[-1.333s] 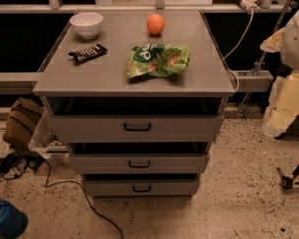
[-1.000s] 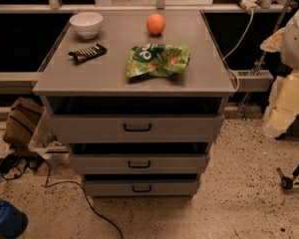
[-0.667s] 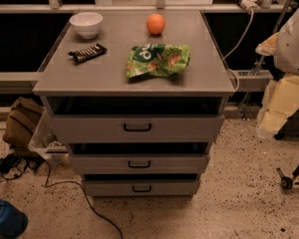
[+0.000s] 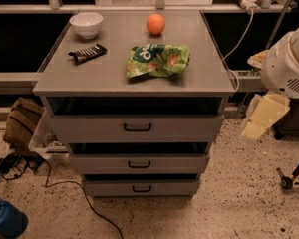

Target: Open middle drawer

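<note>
A grey cabinet [image 4: 89, 76] holds three stacked grey drawers. The middle drawer [image 4: 89, 164] has a small black bar handle [image 4: 139, 164] and sits shut between the tallest top drawer [image 4: 79, 129] and the smallest bottom drawer [image 4: 104, 188]. My gripper [image 4: 261, 118] hangs at the right edge of the view, cream-coloured, below the white rounded arm housing [image 4: 288, 66]. It is to the right of the cabinet, at about the height of the top drawer, and touches nothing.
On the cabinet top lie a white bowl [image 4: 86, 24], an orange [image 4: 156, 24], a dark snack bar [image 4: 87, 53] and a green chip bag [image 4: 158, 60]. A brown bag [image 4: 21, 124], cables and a blue object [image 4: 5, 220] sit on the floor at left. A stand leg [image 4: 291, 176] is at right.
The arm and gripper have shifted left and a little down, closer to the cabinet's right side. The drawers and the objects on top have not moved.
</note>
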`<action>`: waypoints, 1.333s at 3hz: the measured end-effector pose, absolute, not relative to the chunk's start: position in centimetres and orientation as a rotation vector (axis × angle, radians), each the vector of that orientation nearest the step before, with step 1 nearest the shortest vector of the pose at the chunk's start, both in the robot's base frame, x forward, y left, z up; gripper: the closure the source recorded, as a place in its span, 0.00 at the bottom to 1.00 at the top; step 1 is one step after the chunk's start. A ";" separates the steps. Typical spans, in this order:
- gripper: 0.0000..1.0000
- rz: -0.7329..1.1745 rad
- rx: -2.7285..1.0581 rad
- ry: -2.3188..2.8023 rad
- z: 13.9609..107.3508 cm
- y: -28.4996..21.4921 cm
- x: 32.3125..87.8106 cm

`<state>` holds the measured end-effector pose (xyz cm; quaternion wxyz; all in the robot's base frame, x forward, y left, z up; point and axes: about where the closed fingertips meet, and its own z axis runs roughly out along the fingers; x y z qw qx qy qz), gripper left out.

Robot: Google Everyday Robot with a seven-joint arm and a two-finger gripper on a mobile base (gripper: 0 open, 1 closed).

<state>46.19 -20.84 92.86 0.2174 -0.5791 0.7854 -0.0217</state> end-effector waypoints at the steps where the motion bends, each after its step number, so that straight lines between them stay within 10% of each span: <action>1: 0.00 -0.060 -1.604 2.175 92.9 -20.8 46.2; 4: 0.00 0.134 -1.549 2.134 81.7 -14.4 47.7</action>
